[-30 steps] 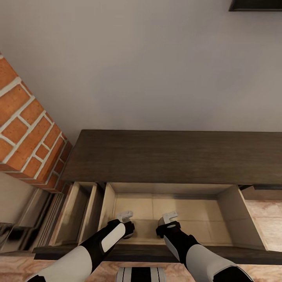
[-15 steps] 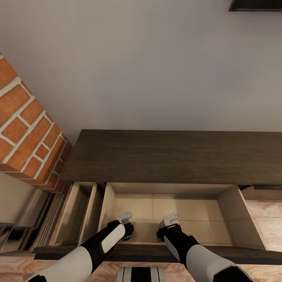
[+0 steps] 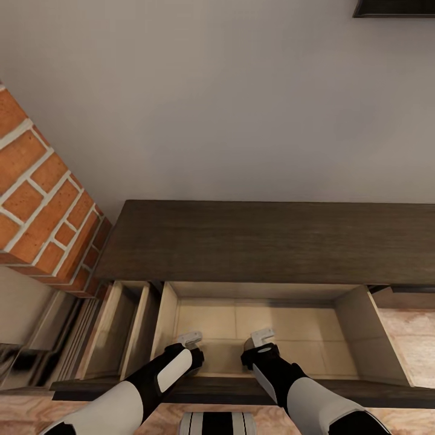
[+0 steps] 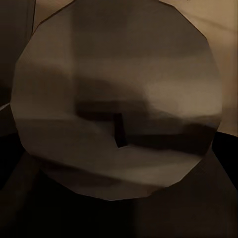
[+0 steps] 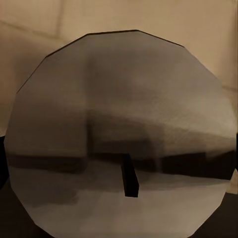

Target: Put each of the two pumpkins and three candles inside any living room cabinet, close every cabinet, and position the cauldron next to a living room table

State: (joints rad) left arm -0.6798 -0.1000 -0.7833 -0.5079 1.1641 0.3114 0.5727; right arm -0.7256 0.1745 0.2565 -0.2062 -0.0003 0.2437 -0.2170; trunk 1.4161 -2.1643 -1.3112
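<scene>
The left hand (image 3: pixel 194 350) reaches down into the open drawer of the cabinet (image 3: pixel 266 241), its wrist bent over the front edge. In the left wrist view a grey-olive round face with a short dark wick — a candle (image 4: pixel 116 99) — sits right against the camera. That closeness suggests the hand is grasping it, though the fingers themselves are hidden, so I cannot tell for sure.

The right hand (image 3: pixel 257 349) is lowered into the same drawer, just beside the left one and a little apart from it. Its wrist view shows the same sort of thing: a second candle (image 5: pixel 121 134), end-on and very close, with pale beige drawer lining behind it. Whether this hand is clenched on it I cannot tell either.

The drawer (image 3: pixel 362 326) is pulled out toward the robot, its beige floor bare around both hands. A narrower compartment (image 3: pixel 121 326) stands open to its left. The cabinet's dark wood-grain top runs along a plain grey wall (image 3: pixel 241 109) — a red brick pillar (image 3: pixel 42 199) rises at its left end, and marbled floor (image 3: pixel 411 338) shows at the right.
</scene>
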